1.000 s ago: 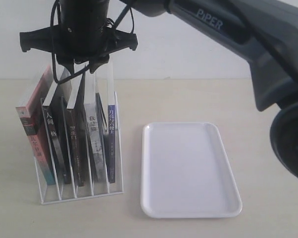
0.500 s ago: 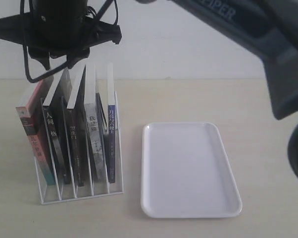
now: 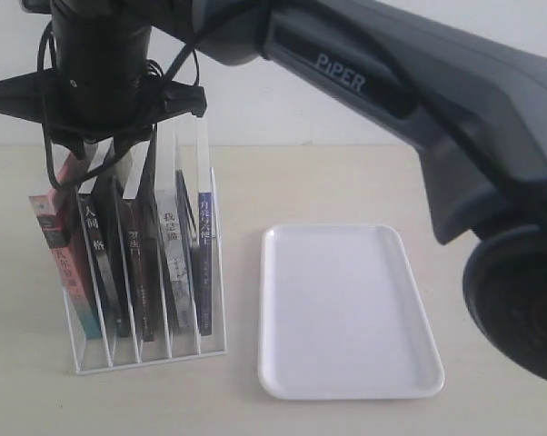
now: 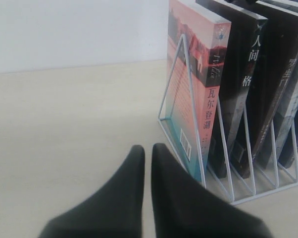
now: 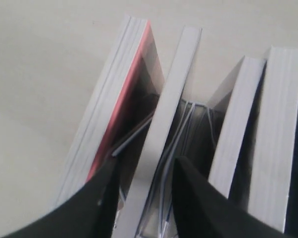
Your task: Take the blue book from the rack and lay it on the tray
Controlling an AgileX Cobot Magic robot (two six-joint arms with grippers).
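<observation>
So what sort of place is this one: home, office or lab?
Probably a robot test bench, not a lived-in room: a plain beige table against a blank white wall, holding a wire rack of books and a white tray, with an arm marked PiPER overhead.

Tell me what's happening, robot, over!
Left gripper shut, empty, beside rack. Right gripper open over a black-spined book, far end. Blue book upright, slot nearest tray. Nothing blocking it.
</observation>
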